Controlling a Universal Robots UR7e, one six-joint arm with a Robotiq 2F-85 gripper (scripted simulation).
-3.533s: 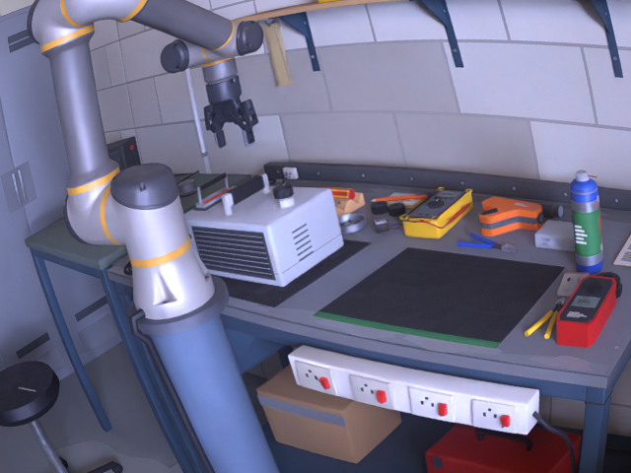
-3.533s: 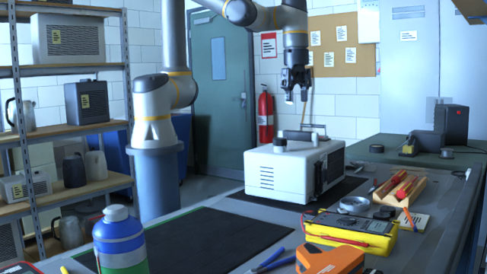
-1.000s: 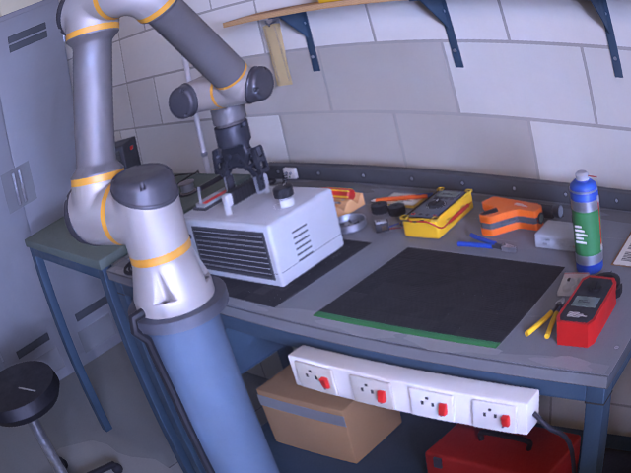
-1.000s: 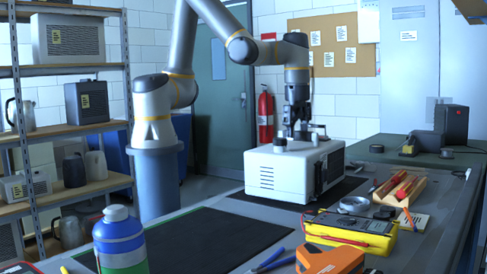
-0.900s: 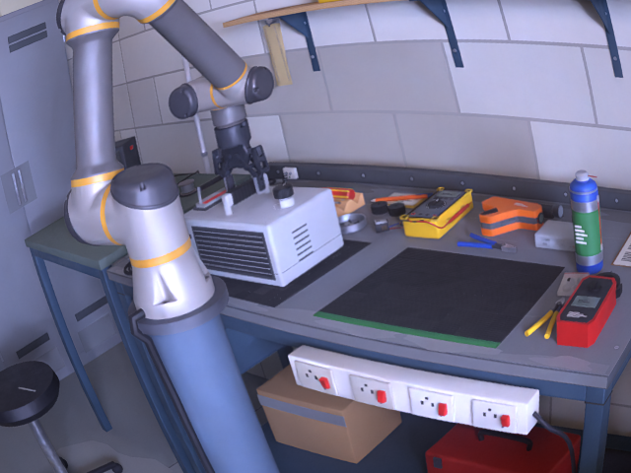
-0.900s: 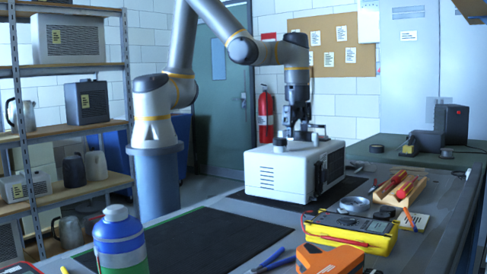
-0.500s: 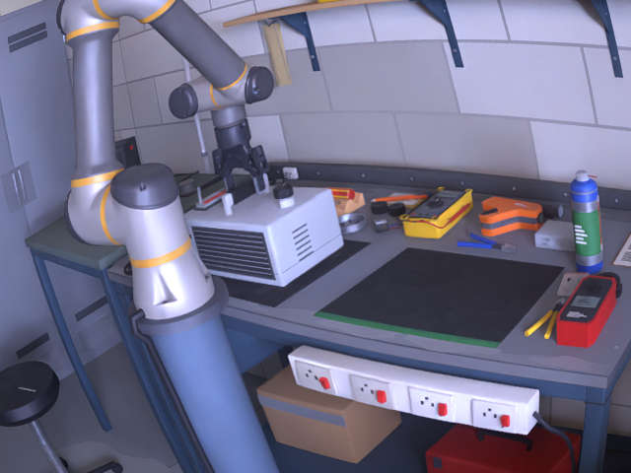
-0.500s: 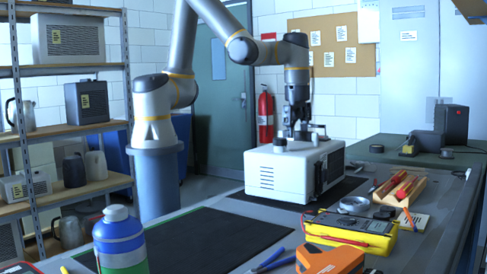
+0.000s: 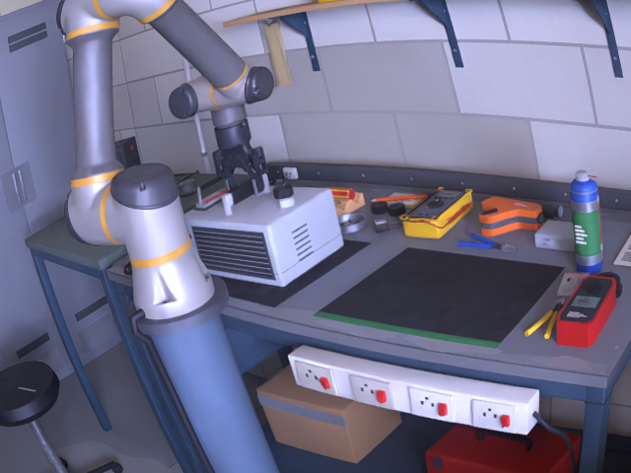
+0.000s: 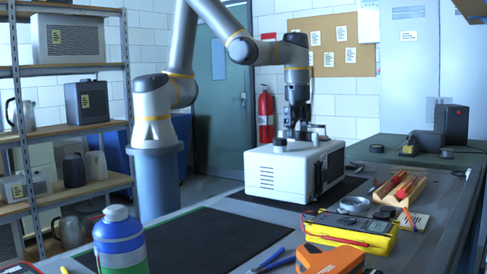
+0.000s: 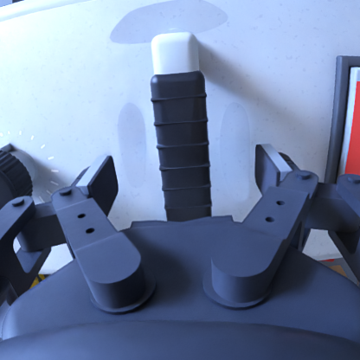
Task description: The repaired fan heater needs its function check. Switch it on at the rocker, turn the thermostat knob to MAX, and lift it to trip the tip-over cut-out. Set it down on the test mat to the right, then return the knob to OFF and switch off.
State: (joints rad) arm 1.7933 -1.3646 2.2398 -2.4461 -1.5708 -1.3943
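The white fan heater [image 9: 265, 237] [image 10: 293, 171] stands on a small dark mat at the left of the bench. Its carry handle [image 11: 181, 143] has a black ribbed grip and white end posts, and runs along the top. The black thermostat knob [image 9: 283, 192] [image 10: 279, 142] [image 11: 13, 173] sits on the top beside the handle. The rocker switch [image 11: 352, 125] shows red at the other side of the handle. The large test mat [image 9: 443, 293] [image 10: 198, 239] with a green edge lies to the right. My gripper [image 9: 244, 188] [image 10: 298, 134] [image 11: 186, 173] is down over the handle, straddling the grip. It is open and holds nothing.
A yellow multimeter [image 9: 437, 211] [image 10: 350, 230], an orange tool [image 9: 509, 216], a spray bottle [image 9: 586, 221] [image 10: 120, 239] and a red meter [image 9: 586, 308] lie around the test mat. A screwdriver tray [image 10: 399, 188] and small parts sit behind the heater. A wall rail borders the bench's far edge.
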